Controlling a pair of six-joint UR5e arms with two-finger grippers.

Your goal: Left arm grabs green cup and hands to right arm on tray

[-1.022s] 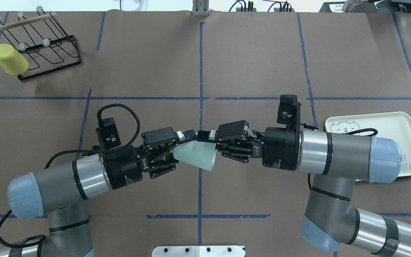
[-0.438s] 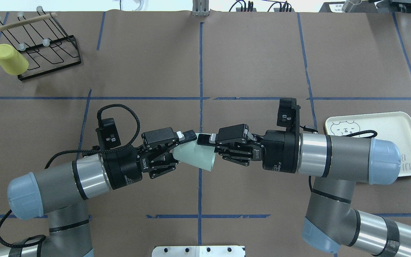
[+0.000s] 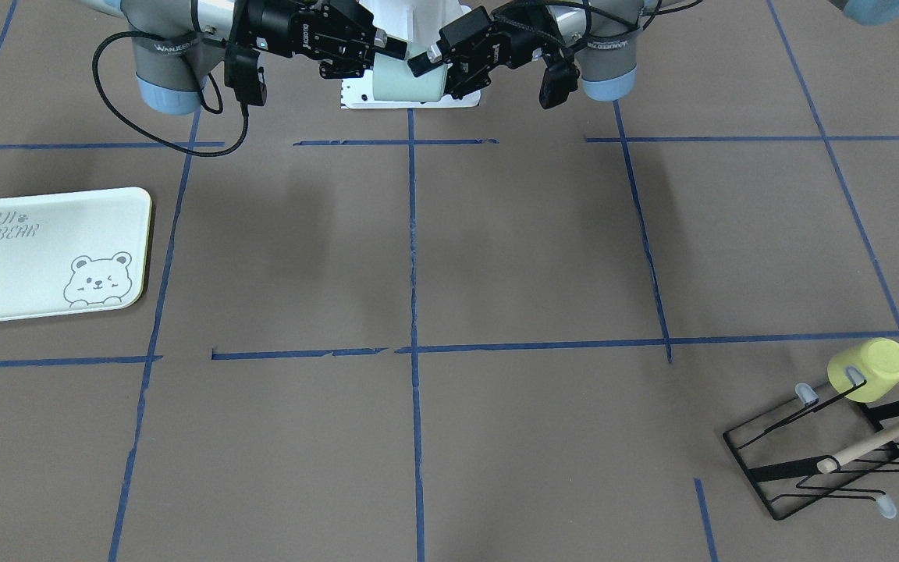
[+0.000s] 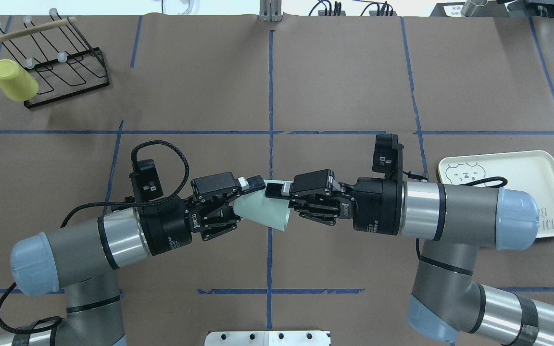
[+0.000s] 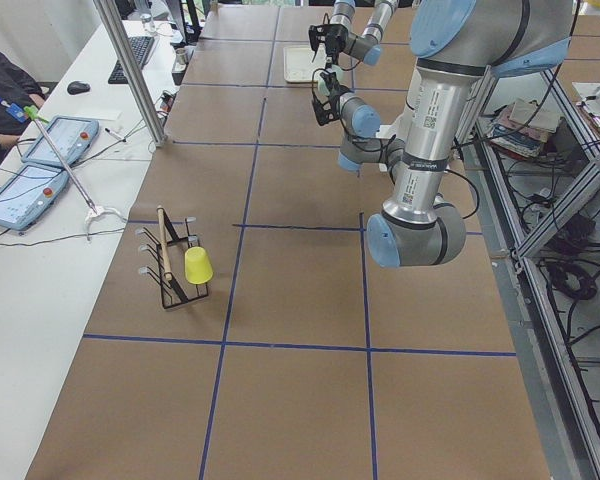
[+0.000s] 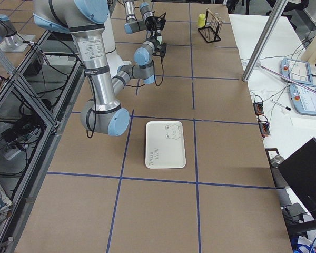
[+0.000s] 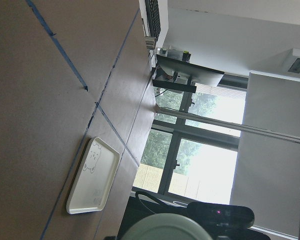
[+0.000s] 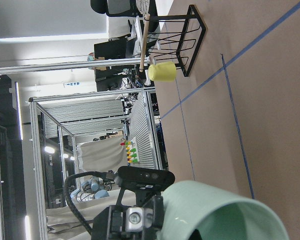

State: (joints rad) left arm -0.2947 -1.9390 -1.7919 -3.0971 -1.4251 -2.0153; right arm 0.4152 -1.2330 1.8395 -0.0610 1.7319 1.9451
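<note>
from overhead, a yellow cup (image 4: 14,80) is hanging on a black wire rack (image 4: 72,72) in the far left corner, well apart. the left gripper (image 4: 250,194) is clenching the green cup (image 4: 265,211) by its base above the table (image 4: 334,72); the right gripper (image 4: 279,204) is straddling its mouth end, fingers spread. the right arm (image 4: 450,216) is partly hiding the tray (image 4: 546,168). from the front, the tray's lettering is reading "taiji bear".
</note>
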